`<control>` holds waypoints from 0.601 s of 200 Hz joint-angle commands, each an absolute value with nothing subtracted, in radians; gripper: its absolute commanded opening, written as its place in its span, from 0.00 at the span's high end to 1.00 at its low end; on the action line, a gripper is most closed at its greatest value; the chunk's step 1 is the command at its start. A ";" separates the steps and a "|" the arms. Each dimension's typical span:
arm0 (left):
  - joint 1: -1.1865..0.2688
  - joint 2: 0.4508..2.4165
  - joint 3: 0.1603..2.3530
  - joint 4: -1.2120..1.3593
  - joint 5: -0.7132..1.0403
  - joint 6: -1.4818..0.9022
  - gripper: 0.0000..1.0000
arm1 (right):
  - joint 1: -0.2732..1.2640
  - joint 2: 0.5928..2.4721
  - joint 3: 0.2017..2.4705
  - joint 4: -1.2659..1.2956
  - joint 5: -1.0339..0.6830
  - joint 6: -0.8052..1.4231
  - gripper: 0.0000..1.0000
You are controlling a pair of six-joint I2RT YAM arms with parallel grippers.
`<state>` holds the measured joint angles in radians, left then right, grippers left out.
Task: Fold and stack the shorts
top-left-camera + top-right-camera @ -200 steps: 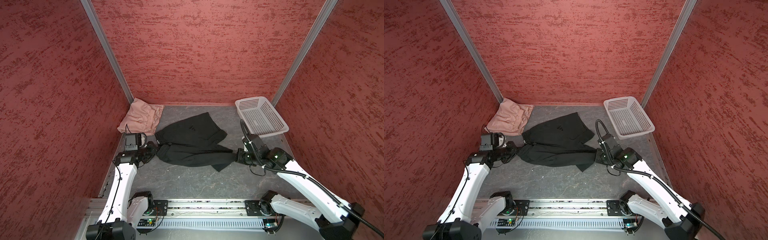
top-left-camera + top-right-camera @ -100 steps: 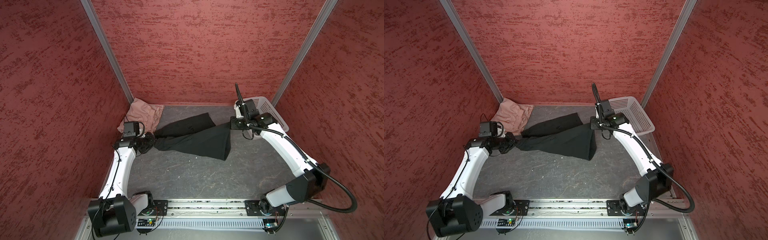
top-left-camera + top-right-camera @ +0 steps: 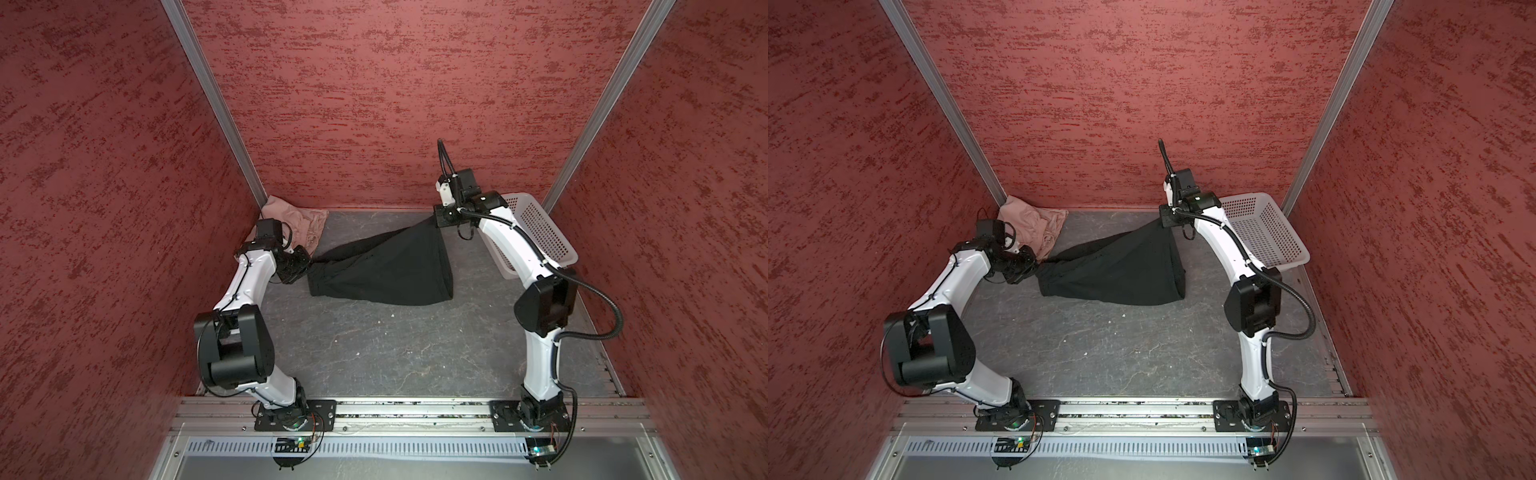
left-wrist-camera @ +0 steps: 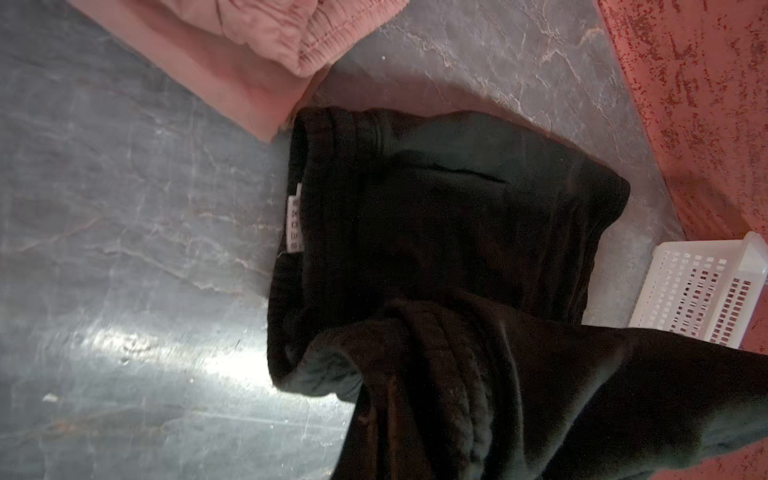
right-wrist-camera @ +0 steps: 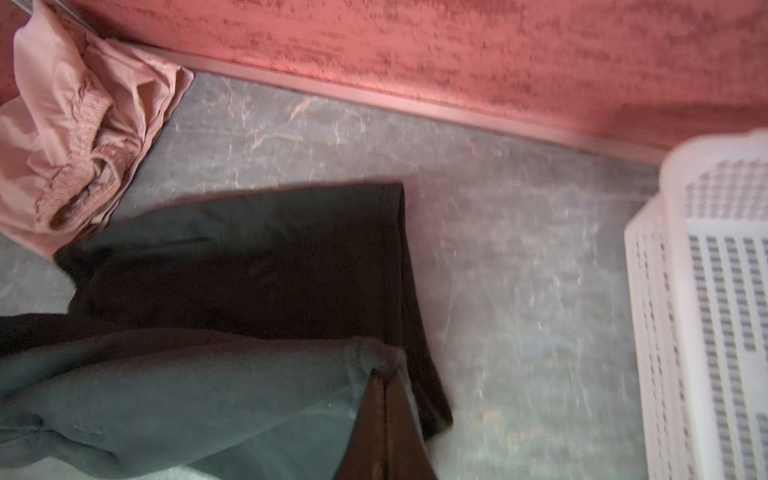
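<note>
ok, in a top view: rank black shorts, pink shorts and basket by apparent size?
1. black shorts, spread wide
2. white basket, partly behind the right arm
3. pink shorts, bunched in the far corner, partly behind the left arm
Both hidden parts make 2 versus 3 less sure.

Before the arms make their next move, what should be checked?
1. Left jaws shut on black shorts: ok.
2. Right jaws shut on their raised corner: ok.
3. Black shorts lying flat: not ok, one side hangs lifted.
4. Pink shorts clear of the black pair: cannot tell.
5. Basket apart from both pairs: ok.
6. Shorts stacked: not ok.
</note>
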<state>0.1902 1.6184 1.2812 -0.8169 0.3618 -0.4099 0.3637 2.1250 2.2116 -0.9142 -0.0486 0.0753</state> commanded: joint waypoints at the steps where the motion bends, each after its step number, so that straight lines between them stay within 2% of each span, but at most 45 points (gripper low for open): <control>1: 0.213 1.666 1.353 -0.788 0.351 -0.356 1.00 | 0.347 2.214 2.357 -0.932 -0.014 0.007 1.00; 34: 0.249 1.762 1.425 -0.798 0.342 -0.327 1.00 | 0.334 2.367 2.540 -0.904 -0.048 -0.001 1.00; 66: 0.271 1.845 1.445 -0.767 0.379 -0.325 1.00 | 0.324 2.448 2.559 -0.810 -0.076 0.029 1.00; 74: 0.273 1.859 1.444 -0.750 0.385 -0.326 0.99 | 0.324 2.467 2.558 -0.784 -0.088 0.035 0.94; 79: 0.273 1.869 1.445 -0.740 0.388 -0.327 0.80 | 0.322 2.481 2.559 -0.768 -0.101 0.039 0.92; 84: 0.274 1.880 1.449 -0.732 0.392 -0.327 0.47 | 0.322 2.494 2.558 -0.752 -0.110 0.049 0.88; 86: 0.273 1.885 1.449 -0.728 0.394 -0.326 0.40 | 0.322 2.498 2.559 -0.744 -0.114 0.052 0.87; 92: 0.274 1.895 1.453 -0.717 0.401 -0.325 0.37 | 0.322 2.514 2.559 -0.723 -0.123 0.064 0.81; 97: 0.274 1.903 1.457 -0.705 0.408 -0.323 0.34 | 0.321 2.524 2.559 -0.705 -0.137 0.074 0.72; 116: 0.278 1.912 1.470 -0.657 0.421 -0.323 0.02 | 0.308 2.552 2.590 -0.669 -0.202 0.129 0.36; 120: 0.280 1.910 1.480 -0.652 0.434 -0.322 0.00 | 0.306 2.552 2.599 -0.670 -0.215 0.138 0.30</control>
<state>0.2695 1.9099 1.4349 -0.7303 0.3935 -0.3428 0.3283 2.5301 2.5355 -0.7654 -0.1272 0.0856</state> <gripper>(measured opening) 0.805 0.544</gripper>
